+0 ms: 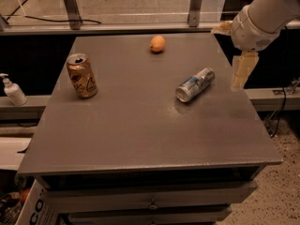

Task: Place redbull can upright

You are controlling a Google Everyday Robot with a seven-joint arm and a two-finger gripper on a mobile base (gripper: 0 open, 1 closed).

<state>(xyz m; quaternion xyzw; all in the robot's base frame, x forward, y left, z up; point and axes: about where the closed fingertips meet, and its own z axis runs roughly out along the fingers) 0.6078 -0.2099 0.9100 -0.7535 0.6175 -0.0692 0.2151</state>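
Redbull can silver-blue, lying on side; claw at table edge.

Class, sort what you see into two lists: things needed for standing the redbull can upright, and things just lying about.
Job: redbull can, on its side on the table; gripper, at the table's right edge, apart from the can.
Lying about: gold can, upright; orange; pump bottle, left of the table.

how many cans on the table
2: the redbull can lying on its side right of centre, the gold can upright at left. The gripper hangs by the table's right edge.
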